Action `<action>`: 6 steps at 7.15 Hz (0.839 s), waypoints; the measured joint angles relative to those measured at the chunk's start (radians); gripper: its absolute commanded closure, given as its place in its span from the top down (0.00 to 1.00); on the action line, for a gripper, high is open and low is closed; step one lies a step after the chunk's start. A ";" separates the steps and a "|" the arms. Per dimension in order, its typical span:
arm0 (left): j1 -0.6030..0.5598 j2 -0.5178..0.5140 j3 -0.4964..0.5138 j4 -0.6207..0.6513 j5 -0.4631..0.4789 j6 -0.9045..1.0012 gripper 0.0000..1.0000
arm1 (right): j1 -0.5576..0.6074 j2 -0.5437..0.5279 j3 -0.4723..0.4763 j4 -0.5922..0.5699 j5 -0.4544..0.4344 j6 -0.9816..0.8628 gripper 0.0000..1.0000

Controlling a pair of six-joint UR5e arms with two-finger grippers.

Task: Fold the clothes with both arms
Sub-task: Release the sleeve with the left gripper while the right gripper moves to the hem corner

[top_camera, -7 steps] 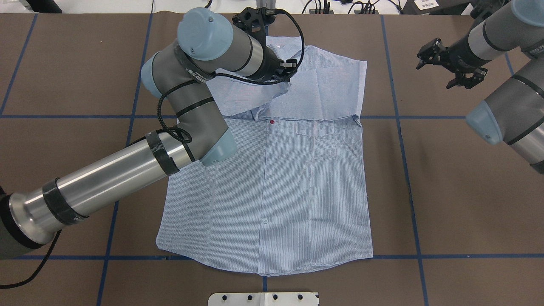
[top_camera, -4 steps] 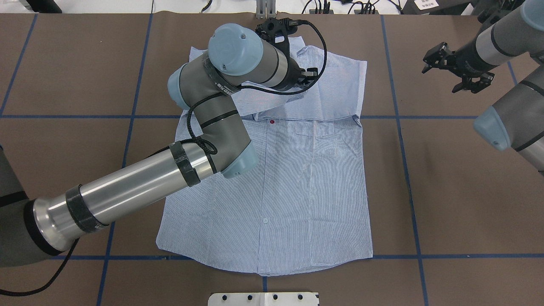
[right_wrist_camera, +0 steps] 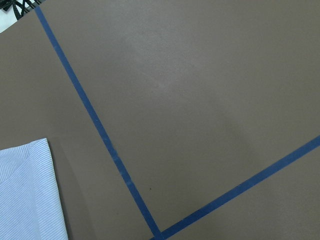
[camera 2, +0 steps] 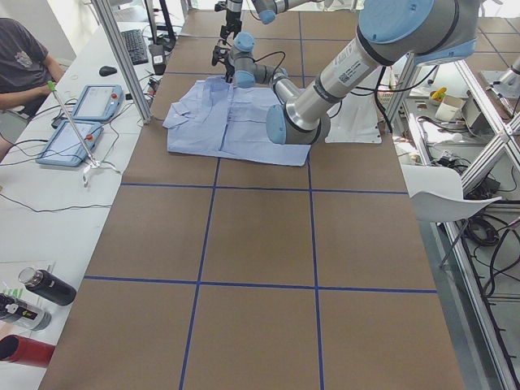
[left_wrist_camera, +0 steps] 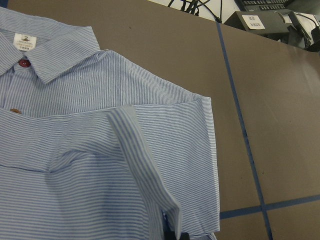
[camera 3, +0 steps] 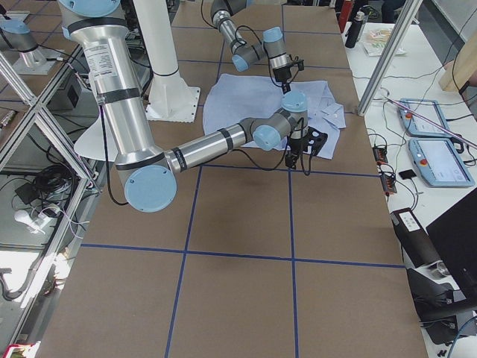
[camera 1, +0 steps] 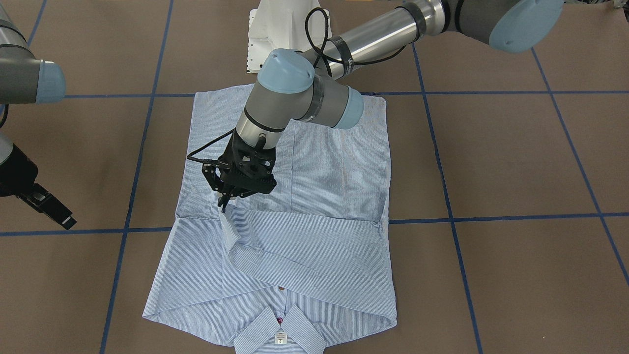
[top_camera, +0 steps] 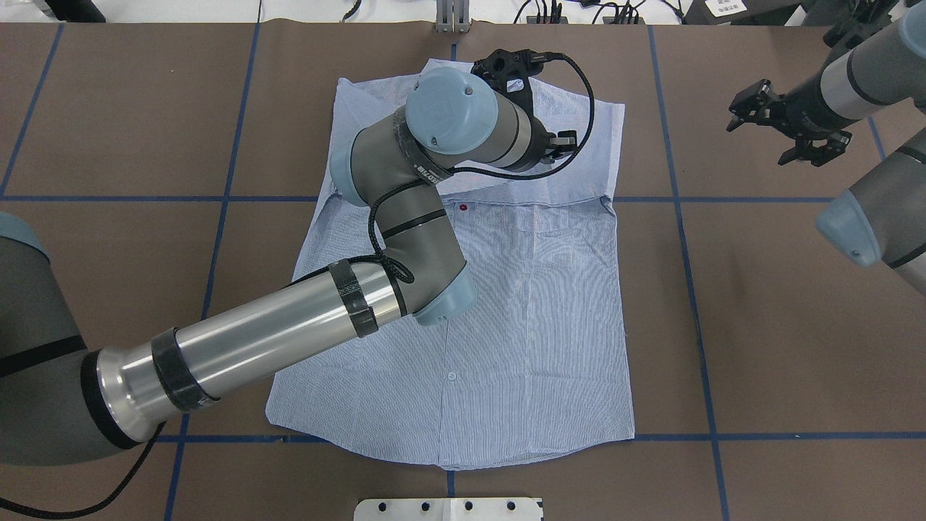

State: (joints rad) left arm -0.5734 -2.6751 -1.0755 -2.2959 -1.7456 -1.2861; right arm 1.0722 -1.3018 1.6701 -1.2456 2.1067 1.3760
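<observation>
The striped blue-and-white shirt (top_camera: 535,325) lies front up on the table, its collar (camera 1: 280,329) at the far side from the robot. Both sleeves lie folded in across the chest (camera 1: 304,255). My left gripper (camera 1: 227,200) hangs just above the upper chest, shut on the cuff end of one sleeve (left_wrist_camera: 145,165). That cuff rises in a ridge from the cloth to the jaws. My right gripper (top_camera: 778,126) hovers open off the shirt's right side over bare table and holds nothing. Only a shirt corner (right_wrist_camera: 25,200) shows in its wrist view.
Brown paper with blue tape lines (top_camera: 680,217) covers the table. The white base plate (top_camera: 448,509) sits at the near edge. A person (camera 2: 24,57) sits by two tablets (camera 2: 81,122) on the side bench beyond the shirt.
My left arm has swung to the right across the shirt's top, carrying the sleeve end with it. The right gripper has drifted slightly right, away from the shirt.
</observation>
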 measured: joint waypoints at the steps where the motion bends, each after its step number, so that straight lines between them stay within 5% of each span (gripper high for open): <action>1: 0.007 -0.003 0.004 0.001 0.011 0.000 0.83 | 0.000 -0.001 0.003 0.000 0.000 0.000 1.00; 4: 0.015 -0.009 0.002 0.002 0.046 0.000 0.92 | -0.001 -0.011 0.029 0.000 -0.001 0.003 1.00; 6: 0.007 0.026 -0.132 0.096 0.030 -0.012 0.91 | -0.024 -0.079 0.141 -0.005 -0.006 0.023 1.00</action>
State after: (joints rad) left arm -0.5665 -2.6494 -1.2076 -2.2002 -1.7159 -1.2980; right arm 1.0480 -1.3812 1.8111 -1.2502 2.1007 1.3991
